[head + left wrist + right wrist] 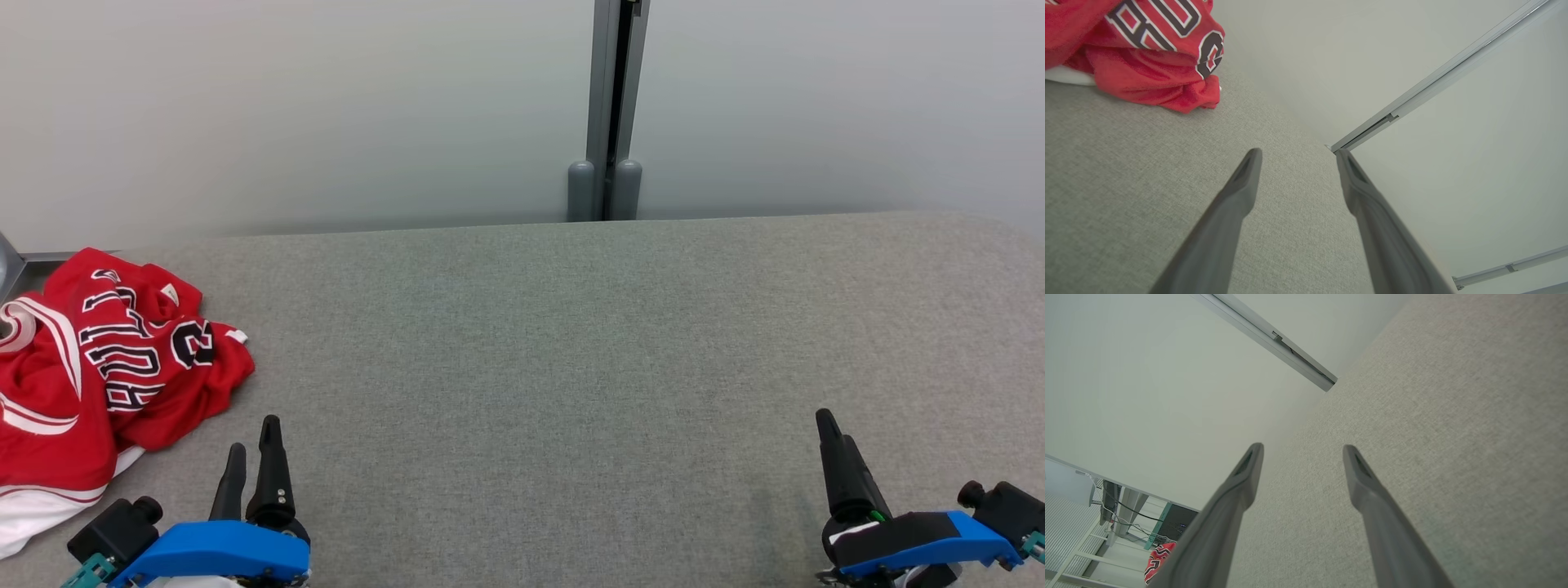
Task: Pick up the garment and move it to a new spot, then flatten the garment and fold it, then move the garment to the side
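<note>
Red cloth with black-and-white lettering, the garment (pixel 106 367) lies in a crumpled heap at the far left of the grey fabric-covered table (pixel 571 367). Its bulk runs roughly from the back of the table toward the robot along that left side, and a white part trails off at the lower left of the head view. The left gripper (pixel 253 434) hovers just to the right of the heap's near end with its fingers well spread and nothing between them. The left wrist view confirms this: both fingers stand wide apart over bare grey fabric, and the garment sits up and to the left of them, near but not touching. The right gripper (pixel 834 429) is well apart from the garment, across the whole width of the table, also spread wide and empty. Its own view catches the red cloth only as a small patch far off at the lower left. The left arm is clearly the nearer one, and picking up is the step in hand. I judge the coming move to be a reach forward and leftward by that arm, onto the nearest red fold. The middle of the table would serve as the new spot, where both arms could reach to flatten it.
</note>
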You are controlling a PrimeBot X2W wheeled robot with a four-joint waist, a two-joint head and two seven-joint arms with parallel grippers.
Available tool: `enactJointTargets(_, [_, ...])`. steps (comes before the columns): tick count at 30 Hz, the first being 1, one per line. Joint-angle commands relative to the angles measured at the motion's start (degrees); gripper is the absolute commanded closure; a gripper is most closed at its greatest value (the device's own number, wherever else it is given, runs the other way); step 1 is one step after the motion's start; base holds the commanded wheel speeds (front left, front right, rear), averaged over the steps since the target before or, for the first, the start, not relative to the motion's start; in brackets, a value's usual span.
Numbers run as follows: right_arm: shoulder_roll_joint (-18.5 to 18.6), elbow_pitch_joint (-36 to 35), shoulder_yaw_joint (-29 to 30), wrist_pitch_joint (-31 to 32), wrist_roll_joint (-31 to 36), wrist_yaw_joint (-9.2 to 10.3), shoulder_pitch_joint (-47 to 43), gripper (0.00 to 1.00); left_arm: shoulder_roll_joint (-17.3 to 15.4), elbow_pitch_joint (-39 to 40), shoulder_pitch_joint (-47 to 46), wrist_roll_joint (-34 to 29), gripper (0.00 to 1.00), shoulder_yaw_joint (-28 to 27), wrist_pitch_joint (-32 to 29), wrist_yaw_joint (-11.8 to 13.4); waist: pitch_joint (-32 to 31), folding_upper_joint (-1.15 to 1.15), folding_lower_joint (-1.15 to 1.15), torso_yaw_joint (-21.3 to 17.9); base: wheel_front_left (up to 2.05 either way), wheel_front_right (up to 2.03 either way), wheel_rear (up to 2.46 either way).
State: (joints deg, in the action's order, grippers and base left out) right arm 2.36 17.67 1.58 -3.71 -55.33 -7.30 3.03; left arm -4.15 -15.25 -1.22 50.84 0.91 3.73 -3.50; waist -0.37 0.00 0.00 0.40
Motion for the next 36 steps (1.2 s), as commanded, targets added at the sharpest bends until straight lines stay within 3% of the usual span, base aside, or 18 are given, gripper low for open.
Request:
enactJointTargets(1, [0.4, -0.4, -0.2, -0.7, 1.7, -0.16, 0.4, 0.00, -0.6, 1.0, -0.3, -2.0, 0.00, 0.4, 0.7, 0.1, 0.0, 0.00, 0.00, 0.0, 0.00, 0.00, 0.00])
enactJointTargets(4, [0.4, -0.2, -0.5, -1.4, 4.6, -0.17, 0.4, 0.00, -0.8, 1.1, -0.1, -5.1, 0.00, 1.0, 1.4, 0.2, -0.1, 0.00, 0.00, 0.1, 0.00, 0.00, 0.00])
enactJointTargets(5, [0.5, 0.4, -0.9, -2.5, 8.6, -0.19, 0.5, 0.00, -1.0, 0.5, -0.1, -9.3, 0.00, 1.8, 2.5, -0.2, -0.1, 0.00, 0.00, 0.2, 0.00, 0.00, 0.00])
enactJointTargets(36, [0.6, 1.5, -1.5, -6.8, 25.0, -0.20, 0.2, 0.00, -1.5, -1.0, 0.5, -25.7, 0.00, 4.8, 6.7, 0.5, -0.8, 0.00, 0.00, 0.2, 0.00, 0.00, 0.00])
